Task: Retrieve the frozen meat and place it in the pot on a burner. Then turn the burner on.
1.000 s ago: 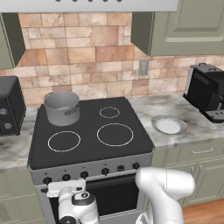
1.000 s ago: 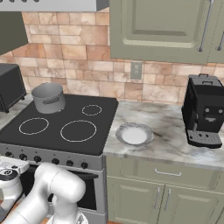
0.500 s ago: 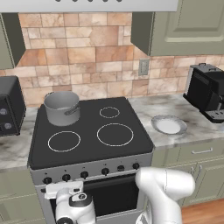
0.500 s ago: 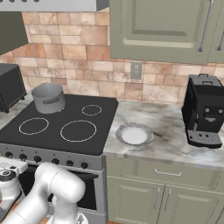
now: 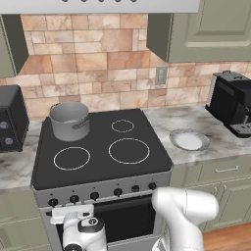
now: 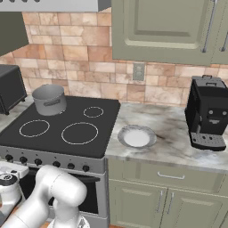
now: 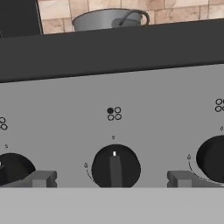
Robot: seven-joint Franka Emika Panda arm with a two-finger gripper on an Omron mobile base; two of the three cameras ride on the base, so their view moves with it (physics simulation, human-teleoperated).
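The pot [image 5: 69, 120] [image 6: 49, 99] [image 7: 109, 19] is a grey metal saucepan standing on the stove's back-left burner. The frozen meat is out of view; the pot's inside is hidden from here. My gripper [image 5: 72, 213] [image 6: 6, 174] [image 7: 114, 179] hangs low in front of the stove's control panel [image 7: 166, 105] and is open. Its fingertips [image 7: 41, 178] stand on either side of one black knob [image 7: 116, 166], a little short of it. That knob's pointer is upright, and the mark above it has the top-left dot filled. It is the second knob from the left [image 5: 74, 199].
More knobs [image 7: 13, 168] [image 7: 214, 157] flank the centred one. A white plate [image 5: 189, 139] [image 6: 136, 136] lies on the marble counter right of the stove, with a black coffee machine [image 5: 233, 103] [image 6: 207, 111] beyond. A black appliance [image 5: 10, 120] stands left of the stove.
The hand has drifted slightly to the left along the knob panel. The jaws have stayed open, and the pot and plate have not moved.
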